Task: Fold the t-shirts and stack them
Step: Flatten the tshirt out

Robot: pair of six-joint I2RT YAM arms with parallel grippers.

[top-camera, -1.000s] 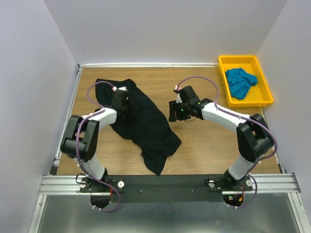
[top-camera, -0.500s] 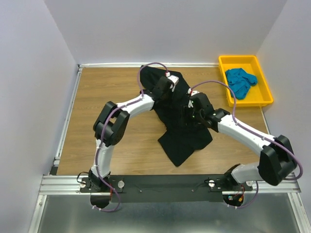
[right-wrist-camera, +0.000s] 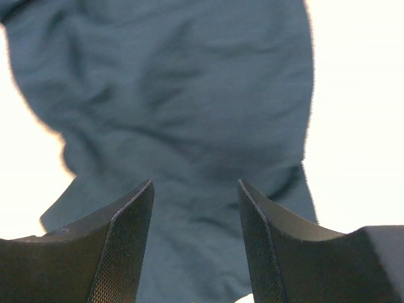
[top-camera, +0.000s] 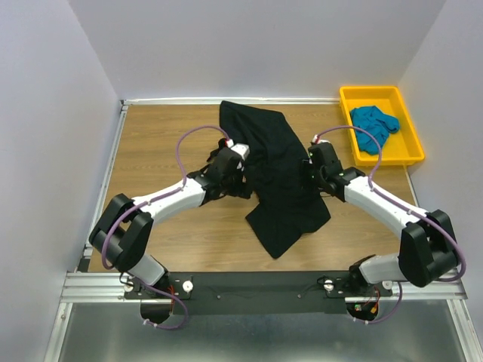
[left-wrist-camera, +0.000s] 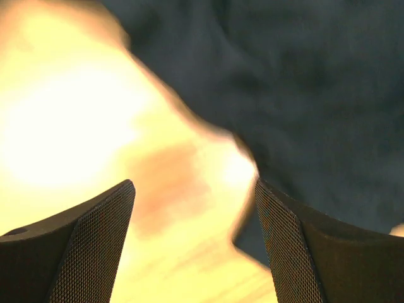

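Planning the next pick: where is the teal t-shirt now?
In the top view the teal t-shirt lies bunched in the yellow tray at the far right corner of the table, apart from the black t-shirt spread mid-table.

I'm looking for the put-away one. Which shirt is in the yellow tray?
The teal-blue t-shirt, crumpled inside the yellow tray; the black t-shirt lies spread on the table instead.

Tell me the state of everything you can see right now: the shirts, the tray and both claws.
black t-shirt: unfolded, lying rumpled on the table, not gripped.
yellow tray: at the far right corner, holding one shirt.
teal t-shirt: bunched up in the yellow tray, unfolded.
left claw: open, empty, over the black t-shirt's left edge.
right claw: open, empty, above the black t-shirt's right side.
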